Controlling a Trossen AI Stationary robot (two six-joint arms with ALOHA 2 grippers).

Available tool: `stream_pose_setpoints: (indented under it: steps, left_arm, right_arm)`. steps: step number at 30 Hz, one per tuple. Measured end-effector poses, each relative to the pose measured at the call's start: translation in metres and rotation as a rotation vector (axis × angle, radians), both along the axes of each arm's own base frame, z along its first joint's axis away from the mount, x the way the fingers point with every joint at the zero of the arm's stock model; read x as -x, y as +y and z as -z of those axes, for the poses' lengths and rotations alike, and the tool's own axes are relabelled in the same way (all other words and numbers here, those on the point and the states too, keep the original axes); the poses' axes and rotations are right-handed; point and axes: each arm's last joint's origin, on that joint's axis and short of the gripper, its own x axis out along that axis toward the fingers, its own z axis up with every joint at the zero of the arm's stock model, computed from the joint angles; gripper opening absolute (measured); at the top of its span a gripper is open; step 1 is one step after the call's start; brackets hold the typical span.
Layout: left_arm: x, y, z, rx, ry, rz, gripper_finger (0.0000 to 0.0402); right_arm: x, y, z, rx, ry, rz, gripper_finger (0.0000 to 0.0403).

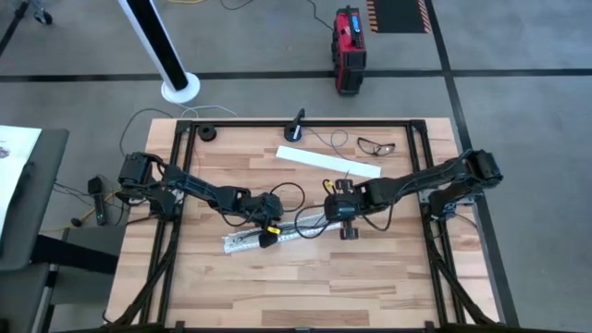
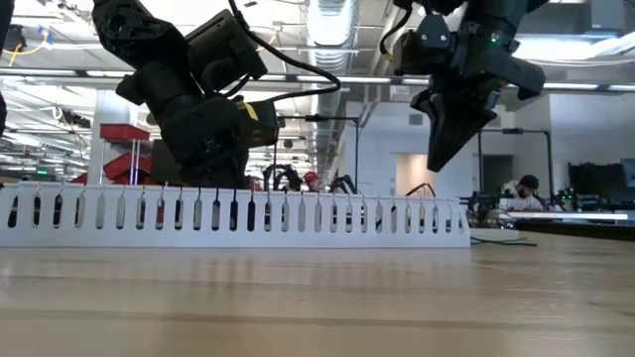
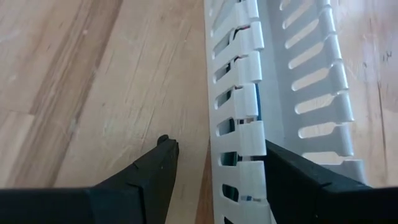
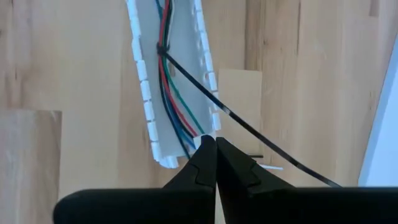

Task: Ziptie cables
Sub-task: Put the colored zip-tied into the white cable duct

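Observation:
A long white slotted duct [image 1: 277, 236] lies flat on the wooden table, seen side-on in the low view [image 2: 238, 218]. Red, green, blue and dark cables [image 4: 177, 106] lie along its channel. A black ziptie [image 4: 160, 50] is looped round them, and its thin tail [image 4: 249, 127] runs out over the duct's wall. My left gripper [image 3: 217, 165] is open astride one slotted wall [image 3: 245, 118] of the duct: one finger [image 3: 158, 171] over the table outside, the other [image 3: 298, 177] inside the channel. My right gripper [image 4: 216, 146] is shut and hovers above the duct's end [image 2: 446, 149], beside the ziptie tail. My left gripper comes down from above with the duct's slotted wall [image 3: 249, 155] between its open fingers. The inner finger [image 3: 280, 165] stands right against the wall's tabs, but I cannot tell whether it touches them. The outer finger stands clear of the wall. The duct lies flat on the table.
A second white strip [image 1: 328, 162] lies toward the far side, with safety glasses [image 1: 376, 145] to its right. A small dark device [image 1: 298, 129] with a pale cord stands at the far edge. The near half of the table [image 1: 296, 287] is bare wood.

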Motion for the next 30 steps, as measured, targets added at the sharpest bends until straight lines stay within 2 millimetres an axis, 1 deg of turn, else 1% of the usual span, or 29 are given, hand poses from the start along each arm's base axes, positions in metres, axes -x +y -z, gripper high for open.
stream_pose_setpoints:
  steps: [4, 8, 13, 20, 22, 26, 28, 30]
  left_arm:
    - [0.000, 0.000, 0.000, 0.001, -0.001, -0.003, 0.0207]
    - [0.000, 0.000, 0.000, 0.001, 0.000, -0.007, 0.0207]
    - [0.000, 0.000, 0.000, 0.005, 0.001, -0.016, 0.0207]
    - [0.000, 0.000, 0.000, 0.005, 0.000, -0.016, 0.0207]
    - [0.000, 0.000, 0.000, 0.005, 0.001, -0.016, 0.0207]
    - [0.000, 0.000, 0.000, 0.004, 0.002, -0.016, 0.0207]
    - [0.000, 0.000, 0.000, 0.005, 0.002, -0.019, 0.0207]
    - [0.000, 0.000, 0.000, 0.004, 0.002, -0.018, 0.0207]
  right_arm:
    - [0.001, 0.005, 0.002, -0.002, 0.005, -0.050, 0.0000]
    - [0.007, 0.010, 0.013, -0.013, 0.024, -0.071, 0.0000]
    - [0.008, 0.010, 0.018, -0.013, 0.019, -0.075, 0.0000]
    - [0.003, 0.011, 0.017, -0.018, -0.030, -0.081, 0.0000]
    - [-0.001, 0.011, 0.022, -0.018, -0.030, -0.078, 0.0000]
    - [-0.006, 0.014, 0.039, -0.038, 0.023, -0.088, 0.0000]
    - [-0.008, 0.016, 0.043, -0.032, 0.050, -0.089, 0.0000]
    - [-0.008, 0.017, 0.043, -0.024, 0.069, -0.089, 0.0000]
